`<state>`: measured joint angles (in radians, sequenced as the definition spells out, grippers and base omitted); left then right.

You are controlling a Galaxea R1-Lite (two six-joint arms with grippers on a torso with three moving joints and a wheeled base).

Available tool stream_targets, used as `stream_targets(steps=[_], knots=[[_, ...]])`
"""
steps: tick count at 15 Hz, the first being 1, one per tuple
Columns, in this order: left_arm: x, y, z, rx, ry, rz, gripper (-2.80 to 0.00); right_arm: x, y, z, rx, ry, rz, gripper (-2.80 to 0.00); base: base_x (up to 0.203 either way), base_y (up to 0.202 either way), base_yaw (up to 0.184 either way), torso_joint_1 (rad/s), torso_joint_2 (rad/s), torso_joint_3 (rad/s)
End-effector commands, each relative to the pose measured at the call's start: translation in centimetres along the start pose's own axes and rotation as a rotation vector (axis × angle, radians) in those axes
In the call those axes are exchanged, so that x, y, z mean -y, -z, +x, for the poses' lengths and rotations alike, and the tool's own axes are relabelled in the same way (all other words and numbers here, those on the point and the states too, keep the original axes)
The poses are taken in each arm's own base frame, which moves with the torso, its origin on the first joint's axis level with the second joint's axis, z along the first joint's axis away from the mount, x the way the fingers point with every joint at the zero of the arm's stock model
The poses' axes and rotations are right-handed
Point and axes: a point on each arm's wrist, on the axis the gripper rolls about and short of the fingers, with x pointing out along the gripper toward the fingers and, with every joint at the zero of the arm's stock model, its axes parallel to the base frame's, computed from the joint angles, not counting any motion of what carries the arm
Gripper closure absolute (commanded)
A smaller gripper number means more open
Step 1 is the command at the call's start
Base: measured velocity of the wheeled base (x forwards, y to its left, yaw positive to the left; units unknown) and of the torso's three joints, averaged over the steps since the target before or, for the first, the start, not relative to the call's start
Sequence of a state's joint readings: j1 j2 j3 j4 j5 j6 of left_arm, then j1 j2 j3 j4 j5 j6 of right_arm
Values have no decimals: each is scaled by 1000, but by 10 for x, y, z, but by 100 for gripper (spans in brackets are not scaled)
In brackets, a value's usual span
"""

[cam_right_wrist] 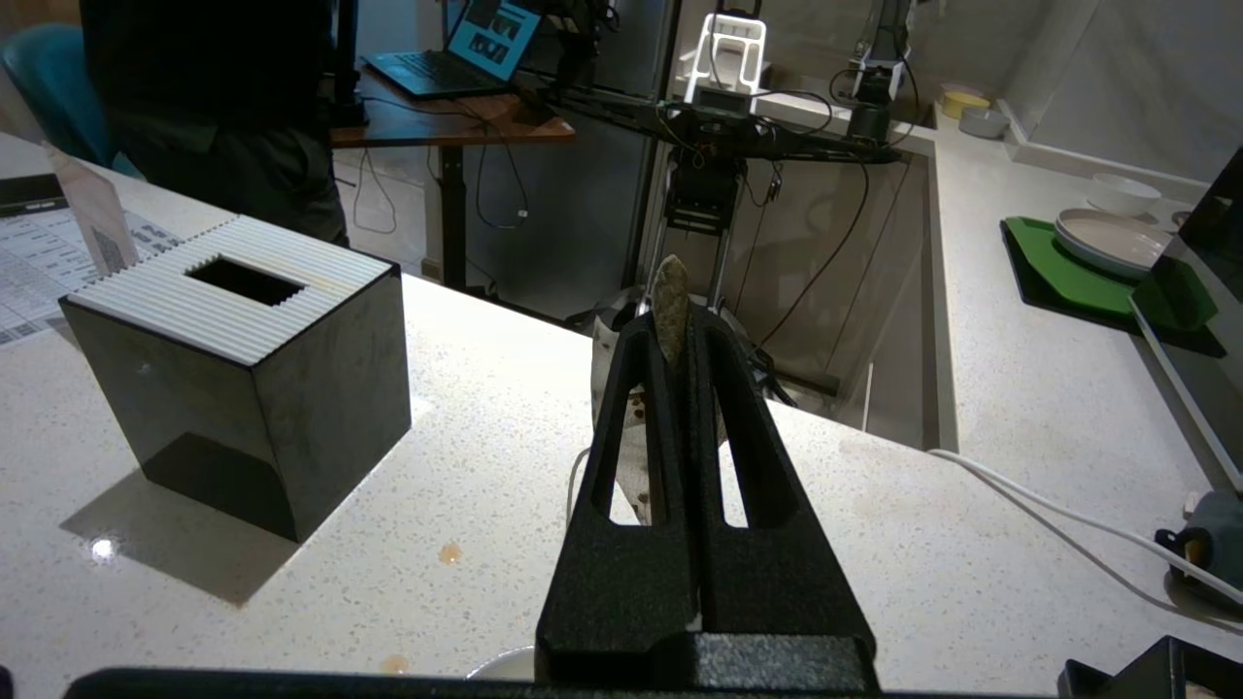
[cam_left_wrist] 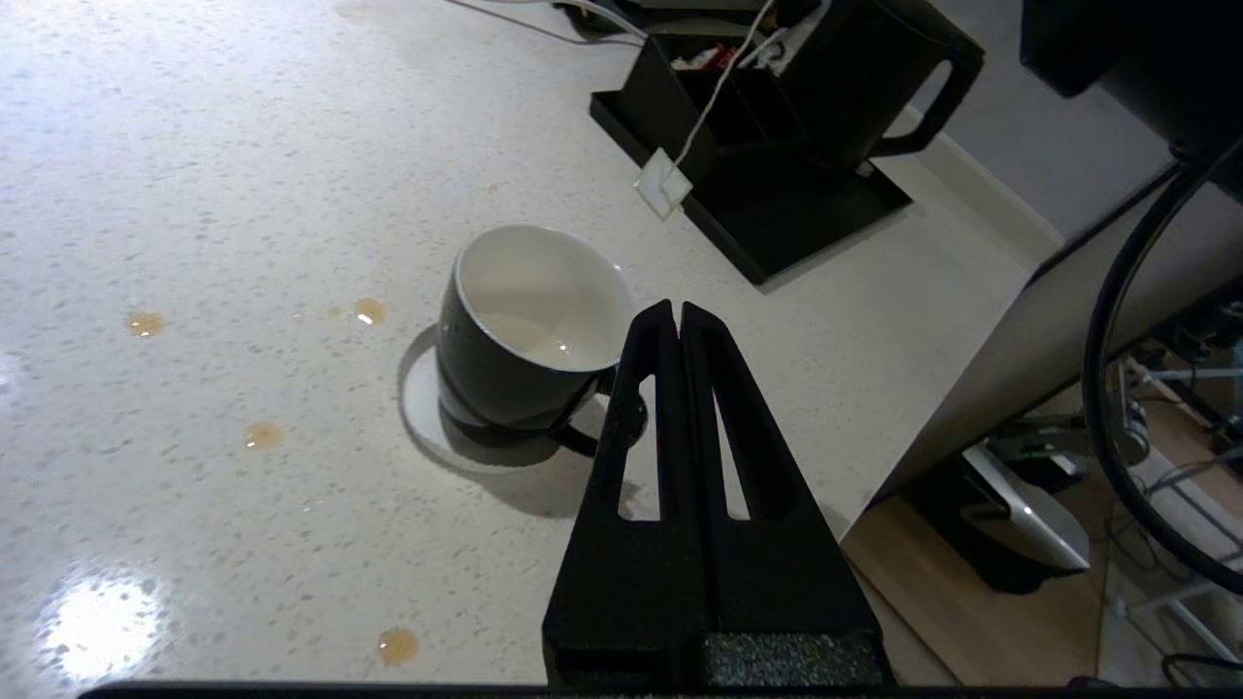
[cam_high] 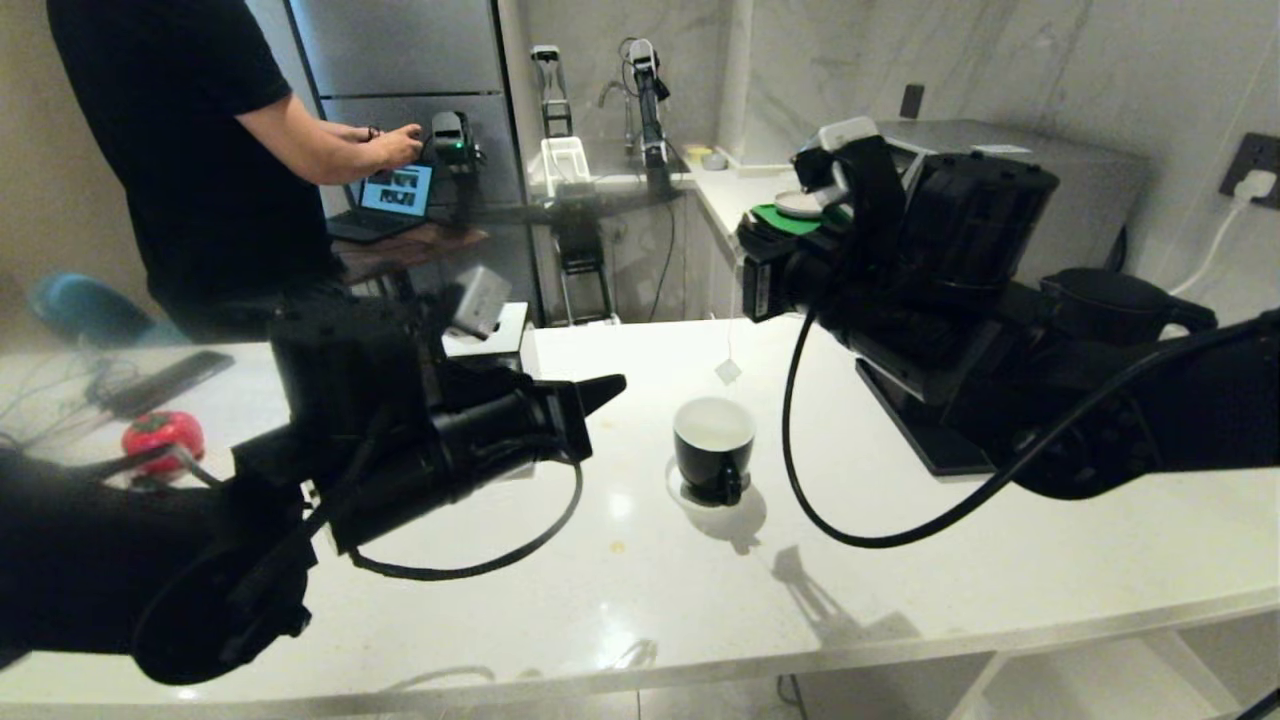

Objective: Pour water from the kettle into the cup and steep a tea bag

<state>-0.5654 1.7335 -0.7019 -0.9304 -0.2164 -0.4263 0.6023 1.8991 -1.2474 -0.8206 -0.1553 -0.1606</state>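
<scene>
Two grippers are present over a white speckled counter [cam_high: 900,600]. Left gripper [cam_left_wrist: 677,313]: fingers pressed together, empty, hovering higher up, well to the left of the cup. Right gripper [cam_right_wrist: 672,320]: fingers clamped on a flat greyish piece, from which a thin string hangs; in the head view that gripper's tips are hidden behind the arm's own black body. Cup [cam_high: 713,447], black with white interior, stands upright mid-counter; any water inside is hard to make out. Tea bag's paper tag, a small pale square on its string, dangles above and just behind the cup rim, not touching it. Kettle [cam_high: 1110,300] is mostly hidden in the head view; the left wrist view shows its loop handle, beside a black organizer box [cam_left_wrist: 680,97]. Only the right wrist view shows the black tissue box [cam_right_wrist: 243,379] clearly. Amber drops [cam_left_wrist: 264,435] spot the counter. One person [cam_high: 200,150], cut off at the shoulders, stands at a laptop [cam_high: 385,200].
</scene>
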Motion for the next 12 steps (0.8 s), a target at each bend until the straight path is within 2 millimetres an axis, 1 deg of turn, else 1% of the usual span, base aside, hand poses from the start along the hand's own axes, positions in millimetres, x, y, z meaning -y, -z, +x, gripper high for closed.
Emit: stream_targets(steps=[1, 5, 8, 10, 12], knots=[[-2, 8, 8, -12, 6, -3, 0, 1, -3, -1, 12, 3, 0, 0, 0, 0, 0, 0, 0, 0], [-1, 14, 20, 30, 45, 8, 0, 1, -7, -3, 19, 4, 1, 0, 0, 0, 0, 0, 0, 0], [2, 21, 24, 8, 58, 18, 0, 2, -9, -4, 25, 5, 2, 0, 0, 0, 0, 0, 0, 0], [0, 26, 27, -8, 54, 81, 0, 2, -9, -4, 25, 5, 2, 0, 0, 0, 0, 0, 0, 0], [1, 28, 29, -11, 58, 94, 0, 2, -9, -4, 24, 5, 2, 0, 0, 0, 0, 0, 0, 0]])
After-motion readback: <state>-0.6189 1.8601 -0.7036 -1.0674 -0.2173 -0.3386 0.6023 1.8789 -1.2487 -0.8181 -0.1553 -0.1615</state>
